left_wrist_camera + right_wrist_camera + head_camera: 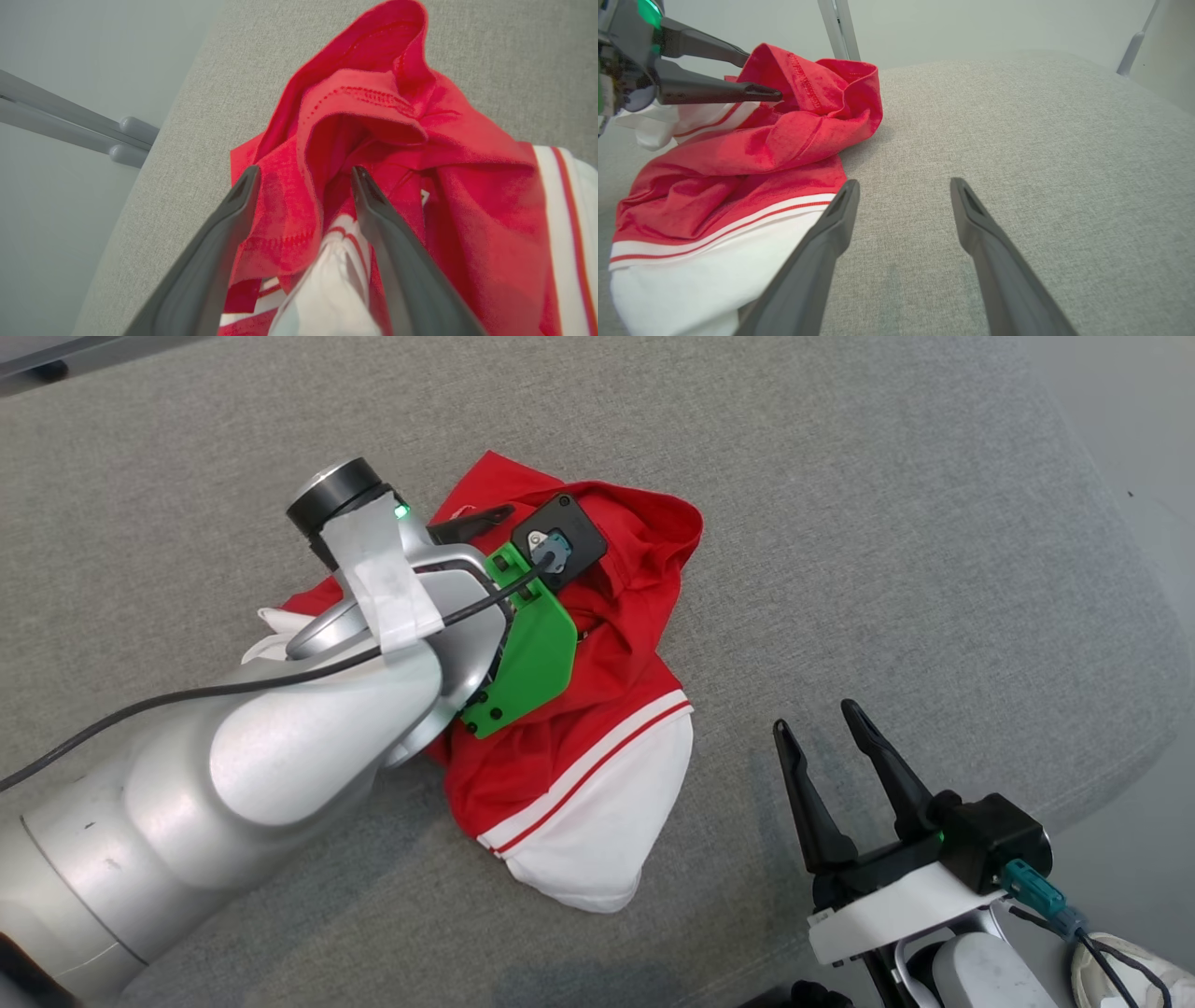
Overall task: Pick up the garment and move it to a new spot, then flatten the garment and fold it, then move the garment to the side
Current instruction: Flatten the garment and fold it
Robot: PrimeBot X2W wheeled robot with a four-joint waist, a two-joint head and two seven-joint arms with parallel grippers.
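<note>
Left gripper (303, 175), open over the crumpled shirt (597, 747), may pinch several layers; right gripper (822, 717) open at four o'clock.

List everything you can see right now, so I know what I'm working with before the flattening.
garment: one, red with white striped panels, crumpled in the middle of the cushion
cushion: one, grey fabric, beneath the garment
metal tubes: two, pale grey, past the cushion's edge
left arm: one, silver, reaching over the garment
left gripper: one, dark, open, fingers either side of a red fold
right gripper: one, dark, open, over bare cushion beside the garment
</note>
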